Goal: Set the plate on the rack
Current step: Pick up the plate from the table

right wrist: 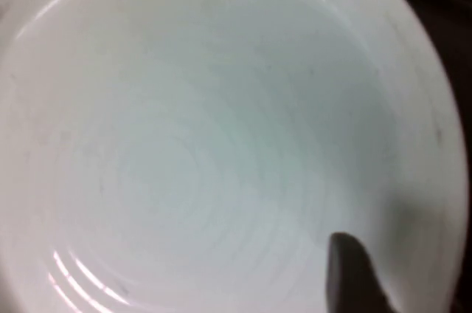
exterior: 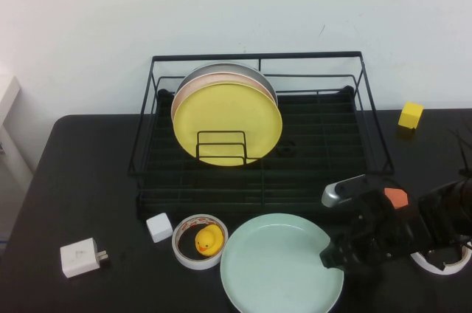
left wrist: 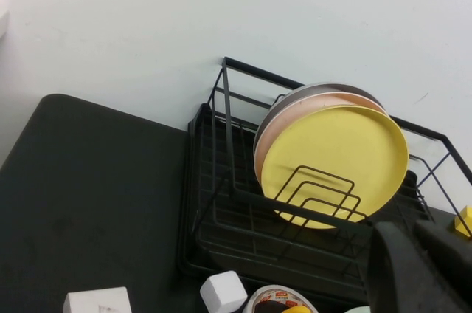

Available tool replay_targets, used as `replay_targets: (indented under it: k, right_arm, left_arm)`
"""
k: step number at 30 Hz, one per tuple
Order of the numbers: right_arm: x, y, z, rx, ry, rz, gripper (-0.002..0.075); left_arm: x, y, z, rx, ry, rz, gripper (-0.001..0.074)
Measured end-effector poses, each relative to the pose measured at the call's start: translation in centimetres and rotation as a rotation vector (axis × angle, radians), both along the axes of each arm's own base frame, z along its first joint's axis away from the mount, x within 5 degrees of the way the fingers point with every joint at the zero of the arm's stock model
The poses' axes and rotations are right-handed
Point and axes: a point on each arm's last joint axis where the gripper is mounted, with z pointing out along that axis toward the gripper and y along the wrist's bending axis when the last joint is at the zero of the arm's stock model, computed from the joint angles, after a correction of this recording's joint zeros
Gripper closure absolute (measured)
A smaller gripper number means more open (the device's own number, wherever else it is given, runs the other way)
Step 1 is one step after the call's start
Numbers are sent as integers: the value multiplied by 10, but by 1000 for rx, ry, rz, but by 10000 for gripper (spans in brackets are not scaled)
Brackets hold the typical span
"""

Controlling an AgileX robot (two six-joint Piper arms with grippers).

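None of the placement is done: the round pale mint-green plate (exterior: pixel 276 265) lies flat at the table's front edge, outside the black wire dish rack (exterior: pixel 324 152) that stands behind it. The right hand (exterior: pixel 333 258) sits at the plate's right rim, grip state indeterminate; grasping, lifting and racking remain. The left hand (left wrist: pixel 417 269) is closed, empty, parked in the air well back from the rack.

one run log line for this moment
right hand: at mint plate rim | left hand: shut, parked | plate: flat on table, not in rack
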Motion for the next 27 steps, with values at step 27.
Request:
replay_targets:
  k: [27]
  right_arm:
    - [-7,10,123,100,-297,203,715]
  left_arm:
    - [-2,-5,-2,-157,55,-34,718]
